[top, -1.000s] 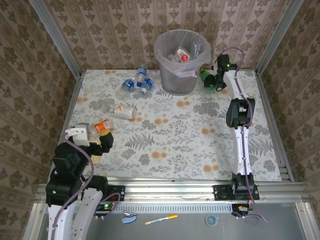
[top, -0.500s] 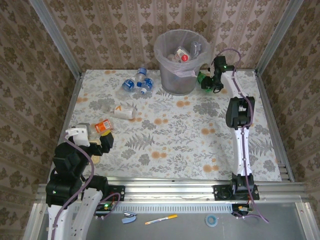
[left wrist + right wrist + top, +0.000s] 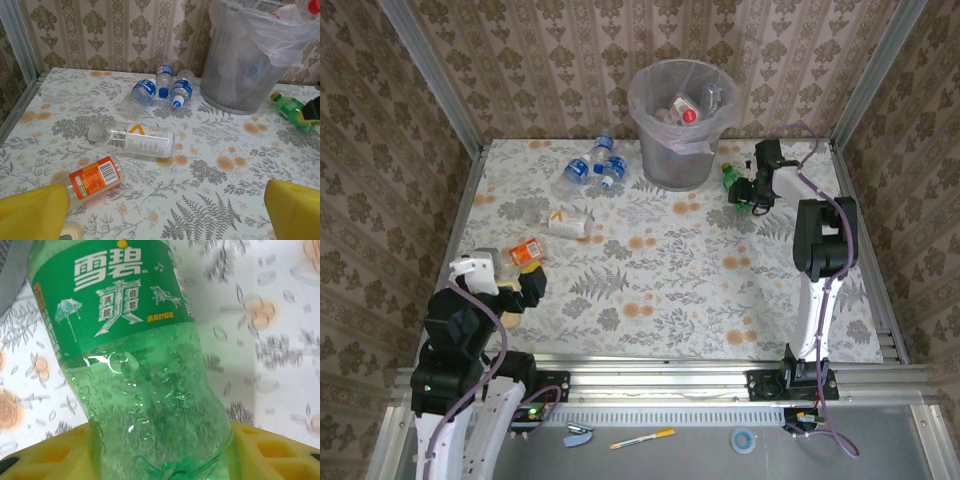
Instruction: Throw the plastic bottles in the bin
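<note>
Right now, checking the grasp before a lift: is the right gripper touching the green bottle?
Touching. The right wrist view shows the green bottle wedged between the yellow fingers of the right gripper, pressed against both.

White links and black joint housings on left arm (image 3: 450, 332) and right arm (image 3: 807, 310). Mauve cables (image 3: 501, 335) trailing off both. Blocky yellow fingers (image 3: 292, 202) up front.

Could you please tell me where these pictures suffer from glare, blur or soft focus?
Right wrist: the green bottle is sharp with small white glints, while the tablecloth behind it is blurred. Left wrist: the left gripper has soft, out-of-focus jaws at the bottom corners; the bottles beyond are crisp. Top external: even light, faint shadows, no strong glare.
</note>
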{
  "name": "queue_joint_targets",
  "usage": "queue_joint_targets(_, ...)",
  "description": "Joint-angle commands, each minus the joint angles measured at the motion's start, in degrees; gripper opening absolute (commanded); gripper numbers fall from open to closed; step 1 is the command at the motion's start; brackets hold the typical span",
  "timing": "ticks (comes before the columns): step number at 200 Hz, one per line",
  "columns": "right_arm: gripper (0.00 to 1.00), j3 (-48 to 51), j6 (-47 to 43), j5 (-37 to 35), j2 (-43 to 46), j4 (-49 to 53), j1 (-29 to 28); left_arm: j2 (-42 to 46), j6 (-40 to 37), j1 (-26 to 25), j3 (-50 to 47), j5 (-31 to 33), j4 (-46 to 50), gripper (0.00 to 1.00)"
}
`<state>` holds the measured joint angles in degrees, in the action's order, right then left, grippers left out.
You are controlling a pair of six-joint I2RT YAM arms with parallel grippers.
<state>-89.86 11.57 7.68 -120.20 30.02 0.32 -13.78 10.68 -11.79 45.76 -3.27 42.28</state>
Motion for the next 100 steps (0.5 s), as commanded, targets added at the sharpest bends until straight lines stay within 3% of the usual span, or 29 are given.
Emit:
queue_joint_targets(1,0.25,6.2,4.0,-1.4,5.9,-5.1,0.4,1.1,-0.8,0.6,-0.4,-0.8,0.1,1.00)
queue_joint_targets(100,0.20,27.2,9.3,-0.2,30.6,-17.7,0.1,1.2,-0.8,0.5,-0.3,-0.8,-0.1,1.00)
